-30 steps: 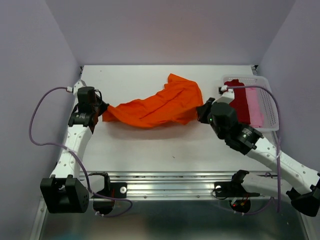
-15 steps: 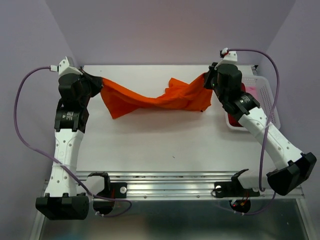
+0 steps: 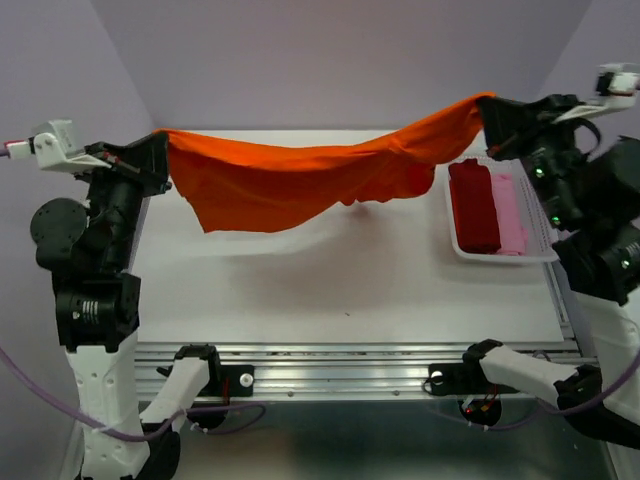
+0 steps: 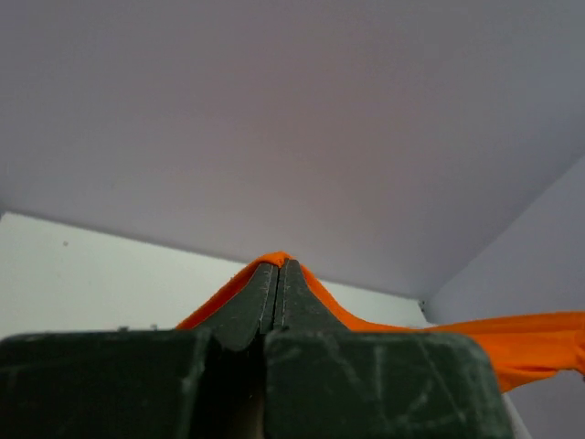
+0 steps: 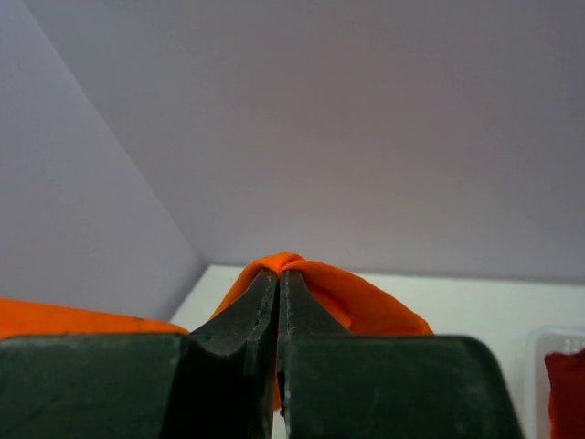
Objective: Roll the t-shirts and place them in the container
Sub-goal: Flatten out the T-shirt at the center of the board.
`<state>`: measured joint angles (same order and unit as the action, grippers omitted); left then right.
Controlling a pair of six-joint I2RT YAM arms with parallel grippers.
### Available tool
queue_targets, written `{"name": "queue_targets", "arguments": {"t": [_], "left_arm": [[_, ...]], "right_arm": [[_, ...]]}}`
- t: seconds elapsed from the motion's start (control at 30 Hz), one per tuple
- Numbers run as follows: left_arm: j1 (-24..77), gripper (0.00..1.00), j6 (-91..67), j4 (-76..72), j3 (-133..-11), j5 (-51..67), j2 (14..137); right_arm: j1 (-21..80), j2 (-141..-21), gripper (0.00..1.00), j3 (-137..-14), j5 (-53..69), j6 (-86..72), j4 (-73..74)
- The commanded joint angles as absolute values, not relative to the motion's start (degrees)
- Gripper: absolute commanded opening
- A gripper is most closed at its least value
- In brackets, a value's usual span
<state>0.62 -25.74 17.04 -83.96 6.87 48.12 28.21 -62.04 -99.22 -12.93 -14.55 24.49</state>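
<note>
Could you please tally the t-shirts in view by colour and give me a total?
Orange t-shirt, stretched in the air: 1
Dark red t-shirt, rolled, in the basket: 1
Pale pink t-shirt, rolled, in the same basket: 1
Total: 3

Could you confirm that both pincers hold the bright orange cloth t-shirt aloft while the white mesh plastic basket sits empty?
No: the top external view shows the white mesh basket holding a dark red rolled shirt and a pale pink rolled shirt. Left pincer and right pincer do hold the orange t-shirt aloft.
</note>
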Motion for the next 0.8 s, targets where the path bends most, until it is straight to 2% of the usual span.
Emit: {"name": "queue_targets", "arguments": {"t": [0.0,0.23,0.4,0.63,0.77], "left_arm": [[0.44,0.0,-23.56,15.28,-90.78,10.02,45.62],[0.44,0.0,-23.03,19.24,-98.61,11.07,43.69],[0.44,0.0,-21.89,20.92,-97.3,9.41,43.5],[0.44,0.0,-20.48,19.69,-79.04,4.84,43.68],[0.44,0.0,-20.04,16.18,-68.05,2.12,45.78]], "right_arm": [[28.13,-59.33,0.01,-107.2,-9.49,-12.39,25.58],[28.13,-55.91,0.01,-111.97,-9.58,-11.52,24.61],[28.13,-55.98,0.01,-110.31,-12.04,-10.46,24.35],[28.13,-58.88,0.01,-99.15,-16.52,-10.46,23.56],[28.13,-65.89,0.01,-93.79,-17.4,-9.41,21.8]]}}
